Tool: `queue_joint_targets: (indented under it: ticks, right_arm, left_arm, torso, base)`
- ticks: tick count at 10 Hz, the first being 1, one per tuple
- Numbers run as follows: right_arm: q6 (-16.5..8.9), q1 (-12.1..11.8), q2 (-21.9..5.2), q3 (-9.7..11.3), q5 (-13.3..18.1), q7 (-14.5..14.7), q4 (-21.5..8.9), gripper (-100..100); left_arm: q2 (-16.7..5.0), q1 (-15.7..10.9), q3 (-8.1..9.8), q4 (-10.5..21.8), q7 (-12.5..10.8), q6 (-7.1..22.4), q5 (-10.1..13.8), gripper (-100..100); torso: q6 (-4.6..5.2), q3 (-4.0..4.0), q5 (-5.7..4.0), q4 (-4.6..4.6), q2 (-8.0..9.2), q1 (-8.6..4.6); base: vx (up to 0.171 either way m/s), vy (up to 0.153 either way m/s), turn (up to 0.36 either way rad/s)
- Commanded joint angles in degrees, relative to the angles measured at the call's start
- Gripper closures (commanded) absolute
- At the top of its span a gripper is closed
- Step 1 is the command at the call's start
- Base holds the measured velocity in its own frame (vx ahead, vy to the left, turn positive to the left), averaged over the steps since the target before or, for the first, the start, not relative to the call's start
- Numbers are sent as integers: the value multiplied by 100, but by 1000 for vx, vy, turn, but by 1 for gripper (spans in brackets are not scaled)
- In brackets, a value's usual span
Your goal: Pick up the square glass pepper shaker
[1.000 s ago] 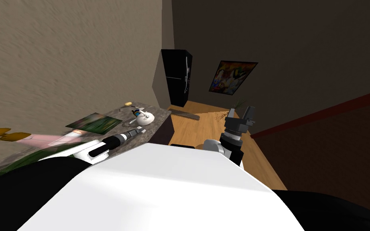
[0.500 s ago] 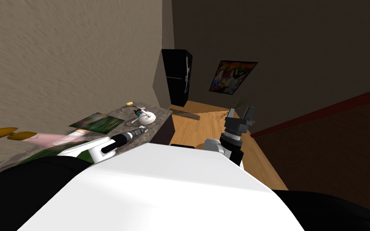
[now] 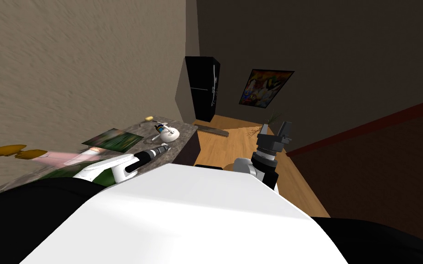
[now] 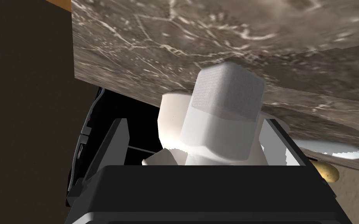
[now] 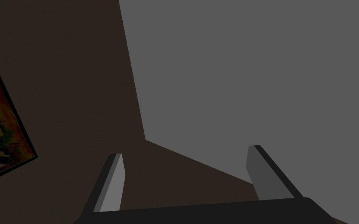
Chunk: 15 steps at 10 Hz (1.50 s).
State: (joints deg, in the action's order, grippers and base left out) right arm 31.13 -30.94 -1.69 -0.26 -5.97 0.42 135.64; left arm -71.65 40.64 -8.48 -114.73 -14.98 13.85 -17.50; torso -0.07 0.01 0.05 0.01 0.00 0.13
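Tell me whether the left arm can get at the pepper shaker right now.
Probably yes. The left gripper is open, with one finger on either side of the shaker on the marbled counter, and nothing lies between them. A white rounded thing sits close behind the shaker, so closing might brush it.

1. The pepper shaker [image 4: 221, 128], centre of the left wrist frame: pale white body and a greyer cap with a fine mesh pattern.
2. The counter top [image 4: 167, 42], across the upper part: grey-brown marbling with thin white veins.
3. A small lump [image 4: 326, 172], lower right: yellow-tan.
4. The left gripper [image 4: 198, 121] and the right gripper [image 5: 185, 151]: grey fingers on a black box.
5. In the head frame:
   - The fridge [image 3: 202, 89], upper centre: black.
   - The wall [image 3: 77, 68], upper left: streaky beige.
   - The floor [image 3: 233, 144], centre: orange-tan wood.
   - The mat [image 3: 112, 140], left of centre: mottled green.
   - The framed picture [image 3: 265, 88]: many-coloured, with a black edge.
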Motion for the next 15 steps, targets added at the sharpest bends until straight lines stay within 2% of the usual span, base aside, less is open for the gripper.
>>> queue_joint_targets:
  ticks: [1,2,3,4,5,6,7,8,9,10,11,12,13,14,15]
  right_arm:
    - [0,0,0,0,0,0,0,0]
    - [0,0,0,0,0,0,0,0]
    - [0,0,0,0,0,0,0,0]
    - [0,0,0,0,0,0,0,0]
    - [0,0,0,0,0,0,0,0]
    - [0,0,0,0,0,0,0,0]
    - [0,0,0,0,0,0,0,0]
    - [0,0,0,0,0,0,0,0]
    - [0,0,0,0,0,0,0,0]
    - [0,0,0,0,0,0,0,0]
    - [0,0,0,0,0,0,0,0]
    - [0,0,0,0,0,0,0,0]
    - [0,0,0,0,0,0,0,0]
    - [0,0,0,0,0,0,0,0]
    - [0,0,0,0,0,0,0,0]
  left_arm:
    - [-27,-42,-72,-21,-161,50,-33,-100]
    - [-163,-315,-337,-78,-395,311,-285,-100]
    - [-163,-321,-393,-78,-524,311,-285,-100]
    - [-300,-574,-626,-136,-696,573,-532,-100]
    - [-300,-599,-715,-136,-857,573,-537,-100]
    - [-436,-841,-925,-193,-1023,822,-779,-100]
    - [-436,-878,-1036,-193,-1185,835,-789,-100]
    - [-436,-878,-1036,-193,-1251,835,-789,-100]
    - [-573,-1139,-1293,-250,-1470,1096,-1041,-100]
    - [-573,-1156,-1357,-250,-1614,1096,-1041,-100]
    - [-709,-1409,-1588,-307,-1776,1355,-1284,-100]
    - [-709,-1435,-1679,-307,-1927,1358,-1292,-100]
    - [-709,-1435,-1679,-307,-1979,1358,-1292,-100]
    - [-700,-1424,-1661,-304,-1917,1354,-1282,-100]
    - [-702,-1426,-1665,-305,-1938,1358,-1284,100]
  torso:
    - [0,0,0,0,0,0]
    - [0,-1,-2,0,-2,-7]
    - [2,0,-2,0,0,-6]
    - [0,0,-1,0,1,-4]
    - [1,0,-1,0,1,1]
    - [0,0,0,0,0,-1]
    - [1,1,-1,0,1,-1]
    - [0,2,-1,1,3,-2]
    - [-1,0,-2,0,-1,-8]
    - [1,-2,-2,-1,-3,-5]
    - [-1,0,-1,0,0,-5]
    - [0,2,0,1,3,2]
    - [-1,1,0,1,2,0]
    - [-1,-1,-2,0,-3,-8]
    - [-1,-3,-3,-1,-6,-13]
  base:
    - [-12,17,0]
    - [-28,26,-2]
    - [-26,31,-14]
    - [-27,46,-7]
    - [-22,38,-11]
    - [-30,36,-6]
    - [-32,34,-9]
    - [-14,17,-1]
    - [-16,28,-3]
    - [-25,30,-13]
    - [-38,48,-7]
    - [-27,40,-11]
    - [-7,13,1]
    - [0,0,0]
    - [0,0,0]
